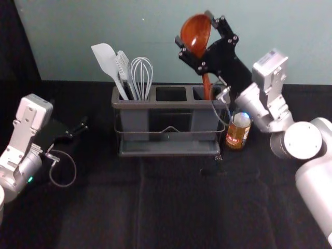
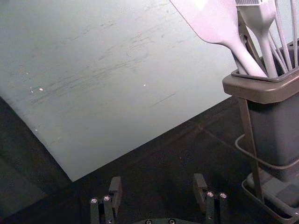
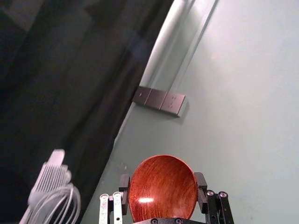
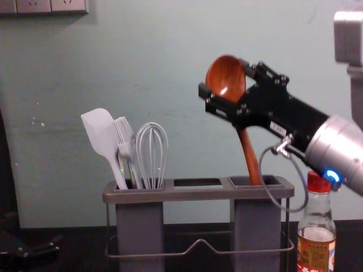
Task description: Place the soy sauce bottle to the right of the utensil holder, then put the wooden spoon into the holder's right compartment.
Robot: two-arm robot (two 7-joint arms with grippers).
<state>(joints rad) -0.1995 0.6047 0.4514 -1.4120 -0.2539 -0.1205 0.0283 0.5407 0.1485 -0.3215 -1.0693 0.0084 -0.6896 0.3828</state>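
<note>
And the wooden spoon (image 4: 250, 158) is held bowl up, slightly tilted, its handle dipped into the right compartment (image 4: 256, 226) of the utensil holder (image 4: 195, 194). The bowl is gripped, presumably, so the slim end can be fed in first. Clamped on it from both sides is the right tool (image 4: 224, 77), raised above the holder, its wrist set lower and the fingers angled up and inward. Just beside the holder's right side, the soy sauce bottle (image 4: 317, 243) is stood upright (a tight spot under that wrist), so a careful retreat is probably called for after release. Off to the left, the left tool (image 2: 156, 184) is parked over the bench (image 1: 155, 207), fingers spread apart.
</note>
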